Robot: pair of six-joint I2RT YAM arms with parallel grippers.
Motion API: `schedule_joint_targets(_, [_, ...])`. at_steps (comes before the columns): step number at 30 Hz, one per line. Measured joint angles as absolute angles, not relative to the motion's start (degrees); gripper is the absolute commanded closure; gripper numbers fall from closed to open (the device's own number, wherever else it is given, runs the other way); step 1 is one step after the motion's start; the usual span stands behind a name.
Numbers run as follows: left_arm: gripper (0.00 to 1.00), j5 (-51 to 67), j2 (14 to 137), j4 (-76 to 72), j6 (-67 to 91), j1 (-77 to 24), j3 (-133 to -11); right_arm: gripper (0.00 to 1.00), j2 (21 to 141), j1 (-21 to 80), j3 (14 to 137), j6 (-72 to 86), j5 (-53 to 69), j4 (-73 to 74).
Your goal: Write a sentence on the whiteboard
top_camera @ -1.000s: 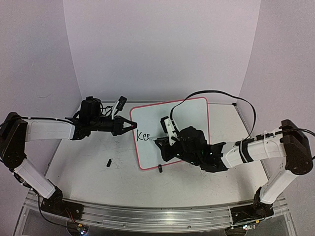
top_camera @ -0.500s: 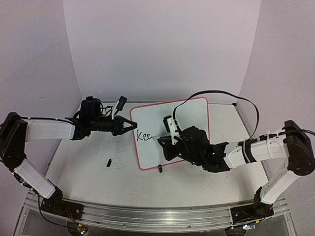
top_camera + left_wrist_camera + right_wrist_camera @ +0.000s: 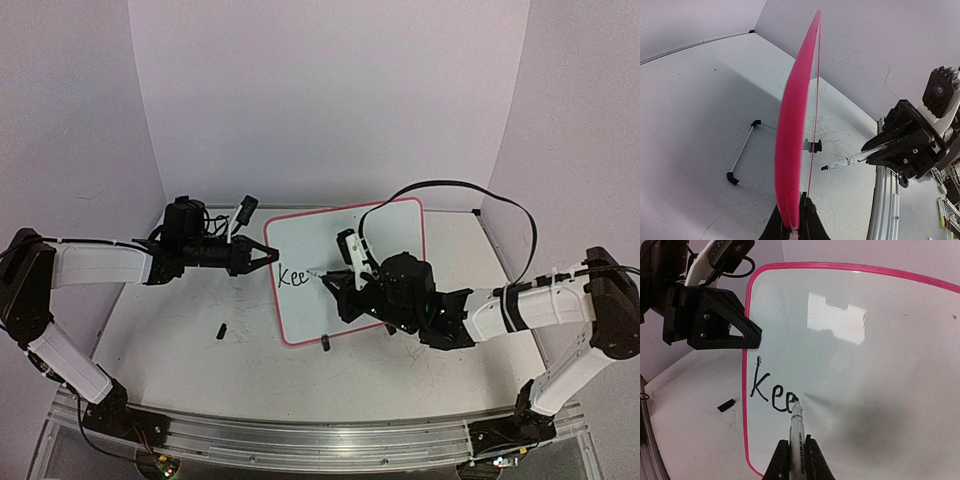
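The whiteboard [image 3: 392, 228] sits mid-table, its left edge pinched between the left gripper [image 3: 793, 226] jaws. The right gripper [image 3: 796, 452] clamps a marker [image 3: 797, 426], its tip just off the board where the sentence [image 3: 771, 391] reads only "Kee" so far, close to the pink left border.

The left gripper [image 3: 268, 256] blocked the whiteboard's [image 3: 395, 228] left edge, and the right gripper [image 3: 335, 280] with its marker [image 3: 797, 425] covered the board's lower middle. Open room lay above the board's upper right; a small black piece [image 3: 221, 329] sat on the table [image 3: 170, 350].
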State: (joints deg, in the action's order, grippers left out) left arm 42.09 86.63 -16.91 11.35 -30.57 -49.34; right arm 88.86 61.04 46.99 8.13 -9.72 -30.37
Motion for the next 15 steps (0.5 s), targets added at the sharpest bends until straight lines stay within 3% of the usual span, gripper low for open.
schedule_joint_targets(15, [1.0,42.0,86.3,-16.5,10.8,-30.7,-49.3,1.0,91.0,61.0,49.1,8.1,-12.5,-28.9])
